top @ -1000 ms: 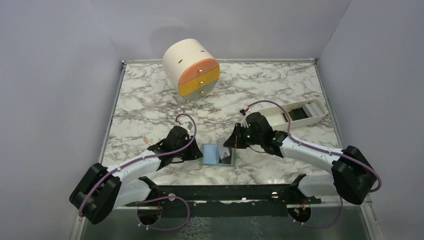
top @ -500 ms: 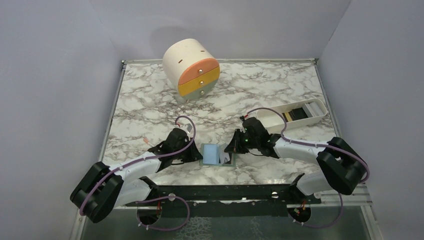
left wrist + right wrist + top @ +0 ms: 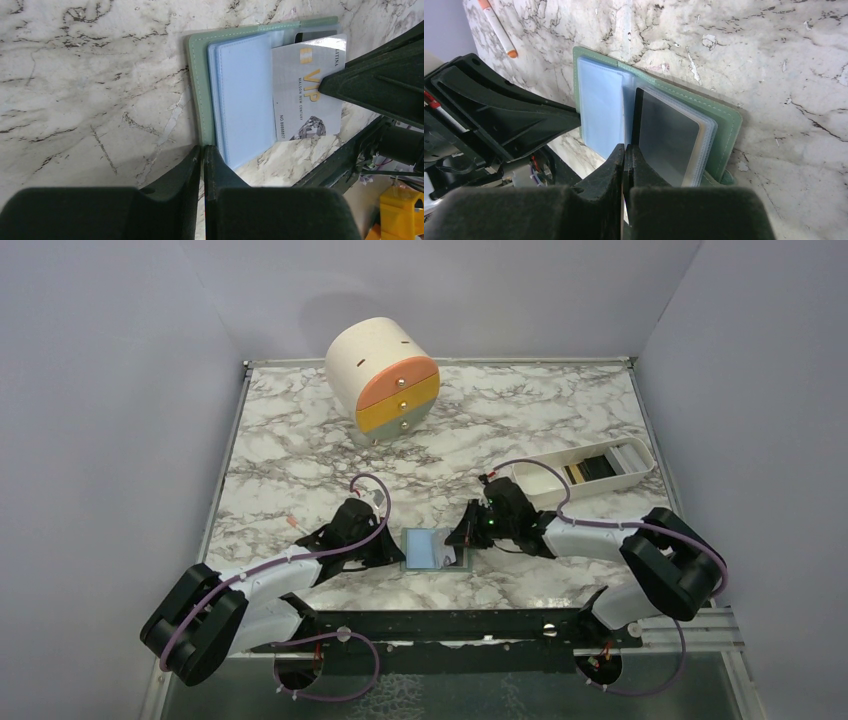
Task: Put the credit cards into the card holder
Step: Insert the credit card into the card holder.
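Close to the near edge of the worktop [image 3: 300,455], midway between the two arms: the card holder [image 3: 422,548], spread open and flat, sage-green cover underneath, pale blue and clear sleeves facing up. Behind the clear sleeve on its right half, a dark card [image 3: 669,137]. At the holder's left edge, the left hand [image 3: 202,149], fingers only a hairline apart, nothing visible between them, tips right at a corner of the green cover; impossible to tell whether pressing on it or merely touching. On the holder's right side, the right hand [image 3: 625,147], clamped fully together on a pale grey card [image 3: 306,95] with gold VIP lettering. That card partly over the holder's right half, left edge across the pale blue sleeve, the rest also above the holder, within its near edge. Far right of the worktop, well apart from the holder: a long white tray [image 3: 538,482] with more cards [image 3: 592,468], black and tan among them. At the far middle, a cream drawer cylinder [image 3: 380,370] with orange, yellow and grey fronts. Further left than the left hand, a white marker [image 3: 498,29] with an orange tip, flat on the marble.
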You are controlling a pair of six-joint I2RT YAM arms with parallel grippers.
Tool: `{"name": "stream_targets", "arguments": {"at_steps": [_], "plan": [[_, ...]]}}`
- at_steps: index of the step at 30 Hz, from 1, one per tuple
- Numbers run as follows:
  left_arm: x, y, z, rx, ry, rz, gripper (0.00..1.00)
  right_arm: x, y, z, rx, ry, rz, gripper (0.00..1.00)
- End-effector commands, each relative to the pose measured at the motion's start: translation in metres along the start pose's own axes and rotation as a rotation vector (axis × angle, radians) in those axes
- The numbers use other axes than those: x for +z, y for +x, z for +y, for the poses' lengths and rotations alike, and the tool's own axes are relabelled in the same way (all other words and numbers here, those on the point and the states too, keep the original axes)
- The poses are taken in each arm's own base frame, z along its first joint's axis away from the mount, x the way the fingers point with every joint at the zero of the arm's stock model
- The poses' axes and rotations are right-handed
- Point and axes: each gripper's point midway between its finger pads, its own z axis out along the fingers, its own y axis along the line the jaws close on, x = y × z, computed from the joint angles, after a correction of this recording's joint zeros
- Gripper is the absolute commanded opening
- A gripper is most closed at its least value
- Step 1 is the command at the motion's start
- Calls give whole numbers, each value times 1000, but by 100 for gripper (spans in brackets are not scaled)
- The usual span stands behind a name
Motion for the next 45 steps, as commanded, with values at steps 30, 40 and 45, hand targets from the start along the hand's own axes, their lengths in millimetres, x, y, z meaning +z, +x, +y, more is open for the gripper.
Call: {"name": "stream_targets", "arguments": {"at_steps": [30, 40, 45], "plan": [[2, 12, 3, -47, 32, 20, 0, 12, 2, 2, 17, -100, -48, 1], [1, 16, 5, -62, 37, 18, 0, 15, 3, -7, 12, -61, -50, 14], [0, 15, 5, -66, 39, 14, 0, 10, 3, -23, -24, 52, -37, 26]]}}
